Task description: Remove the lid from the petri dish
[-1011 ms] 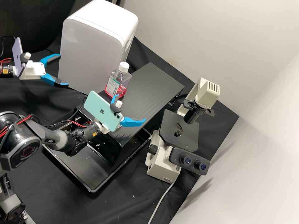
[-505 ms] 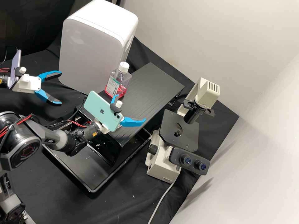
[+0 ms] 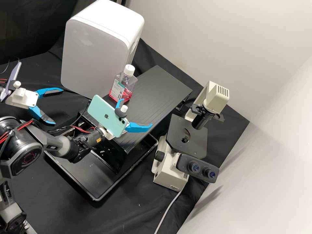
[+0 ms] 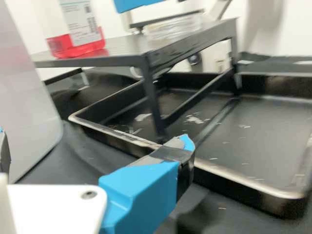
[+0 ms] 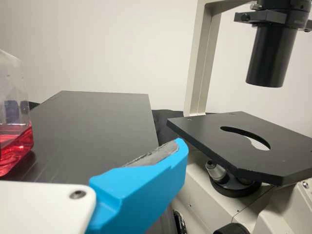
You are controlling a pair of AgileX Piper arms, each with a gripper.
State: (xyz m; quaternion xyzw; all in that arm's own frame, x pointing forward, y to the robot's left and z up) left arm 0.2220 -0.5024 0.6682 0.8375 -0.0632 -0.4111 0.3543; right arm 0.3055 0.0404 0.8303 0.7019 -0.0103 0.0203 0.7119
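Note:
A clear petri dish [image 4: 173, 27] lies on the near corner of the raised black shelf [image 3: 159, 87]. My right gripper [image 3: 136, 112] hovers open over that corner, and its teal phone mount hides the dish in the high view. One of its blue fingers [image 5: 146, 180] reaches over the shelf [image 5: 87, 131]. My left gripper [image 3: 58, 106] hangs open and empty over the black cloth, left of the tray [image 3: 97, 175]. One of the left fingers [image 4: 146, 190] points at the tray [image 4: 243, 131] and the shelf [image 4: 136, 48].
A flask of red liquid [image 3: 123, 84] stands on the shelf's back left part. A large white box [image 3: 97, 45] rises behind it. A microscope [image 3: 191, 136] stands right of the tray, with its stage [image 5: 234, 141] close to the right finger.
My left gripper has dropped from beside the white box toward the front left, staying open. The right arm has not moved.

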